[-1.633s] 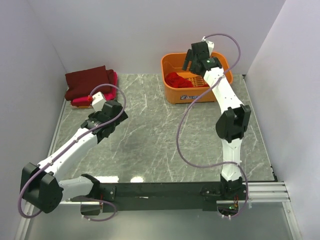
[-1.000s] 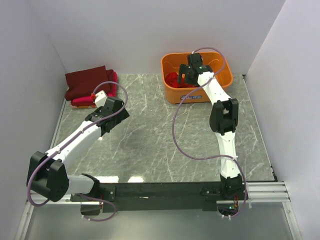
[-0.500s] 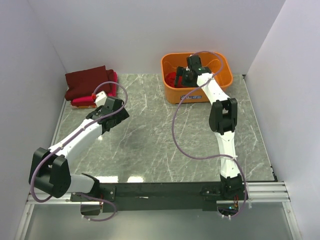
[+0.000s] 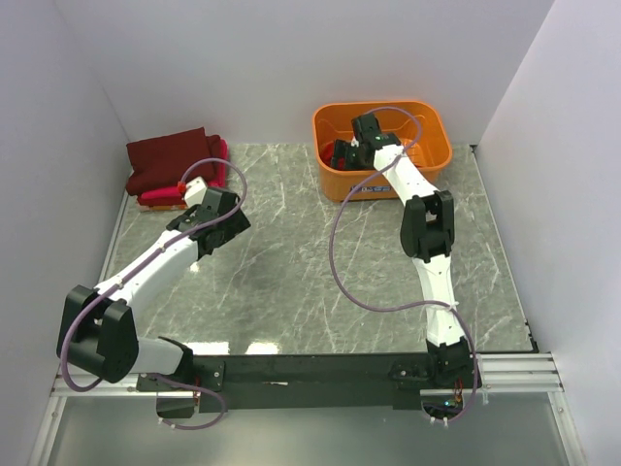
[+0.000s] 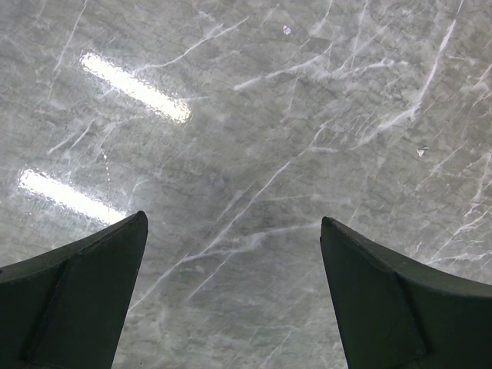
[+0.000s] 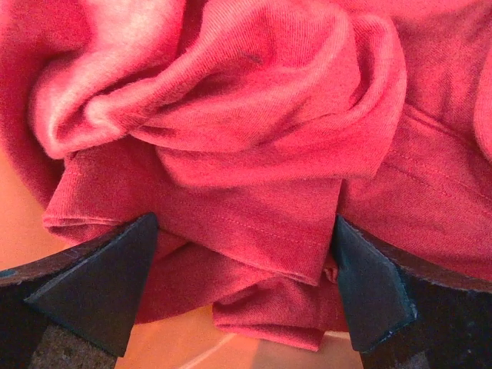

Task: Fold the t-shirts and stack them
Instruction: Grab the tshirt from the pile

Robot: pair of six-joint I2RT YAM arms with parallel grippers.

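Observation:
A bright red t-shirt (image 6: 254,115) lies crumpled in the orange basket (image 4: 439,136) at the back right. My right gripper (image 6: 244,223) is down in the basket, open, with its fingers either side of a bunch of the shirt's folds. From above, the right gripper (image 4: 342,155) hides most of that shirt (image 4: 332,149). A folded dark maroon t-shirt (image 4: 170,155) lies on a hot pink one (image 4: 221,153) at the back left. My left gripper (image 4: 202,241) hovers open over bare marble (image 5: 254,138), near that stack but apart from it, and nothing sits between the left gripper (image 5: 234,219) fingers.
White walls close in the table at the back and on both sides. The basket's orange floor (image 6: 154,346) shows under the red cloth. An orange edge (image 4: 158,200) shows at the bottom of the folded stack. Grey marble table (image 4: 291,272) spreads between the two arms.
My right gripper came down and leftward from above the basket into it, onto the red t-shirt. The left arm swung slightly toward the stack, then held still.

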